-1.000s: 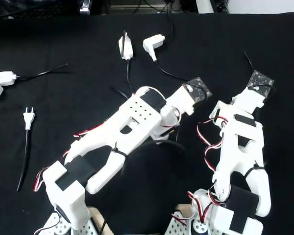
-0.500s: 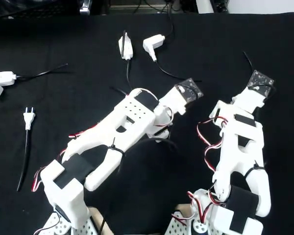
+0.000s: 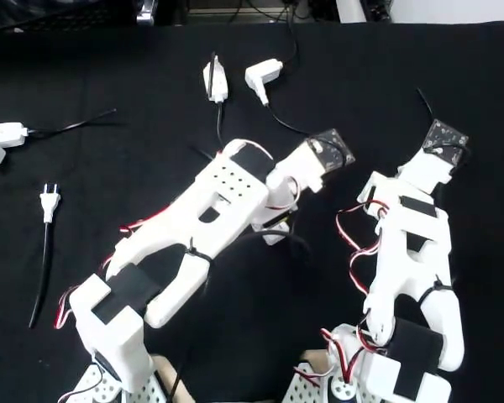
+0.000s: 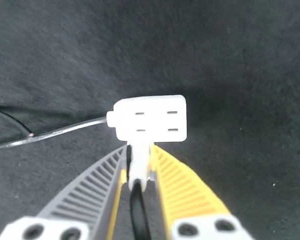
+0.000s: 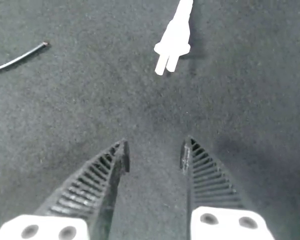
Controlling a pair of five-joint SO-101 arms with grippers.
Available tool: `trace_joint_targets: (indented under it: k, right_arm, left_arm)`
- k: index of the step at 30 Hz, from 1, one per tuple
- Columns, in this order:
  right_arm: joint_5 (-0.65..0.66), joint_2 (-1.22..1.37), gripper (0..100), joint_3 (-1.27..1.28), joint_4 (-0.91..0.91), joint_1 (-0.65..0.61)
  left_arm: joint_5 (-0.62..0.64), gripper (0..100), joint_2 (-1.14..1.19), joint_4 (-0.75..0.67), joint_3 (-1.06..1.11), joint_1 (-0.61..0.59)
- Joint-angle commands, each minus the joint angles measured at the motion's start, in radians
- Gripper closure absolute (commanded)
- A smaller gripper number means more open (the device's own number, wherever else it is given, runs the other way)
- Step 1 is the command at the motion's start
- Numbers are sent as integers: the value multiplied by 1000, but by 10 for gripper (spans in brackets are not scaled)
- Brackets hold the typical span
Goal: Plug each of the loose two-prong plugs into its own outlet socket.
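Where the left gripper [image 4: 138,150] is: over the middle of the black table [image 3: 403,67], at the end of the left arm [image 3: 210,218].
Left fingers [image 4: 180,185]: pinched tight on the held plug [image 4: 138,170].
Held plug: its front touches the side of the white socket [image 4: 150,119]; its prongs cannot be seen.
White socket: lies flat on the table, slots facing up, with a thin cord going off one end.
Right gripper [image 5: 154,150]: low over the table's right side, fingers [image 5: 95,187] partly open, holding nothing.
Lying plug [image 5: 174,37]: flat on the table ahead of the right gripper, apart from it, prongs pointing toward it.
Left edge: an edge socket [image 3: 0,138] and, nearer the arms, a loose plug [image 3: 49,201] on a black cord.
Far edge: a thin socket [image 3: 216,81] beside a bent socket [image 3: 263,75].
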Motion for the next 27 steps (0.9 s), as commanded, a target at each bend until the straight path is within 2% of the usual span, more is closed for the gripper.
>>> trace_joint_targets:
  k: [1,9,21,27]
  right_arm:
    - [-9,-35,815,-4,-14,-14]
    - [-9,-31,815,-5,-15,-15]
    - [-8,-31,815,-7,-15,-15]
    - [-8,-31,815,-5,-15,-15]
  left_arm:
    - [-9,971,-44,-21,-62,12]
    - [-12,971,-43,-173,31,4]
    - [-12,971,-43,-203,114,-4]
    - [-9,971,-49,-287,153,-7]
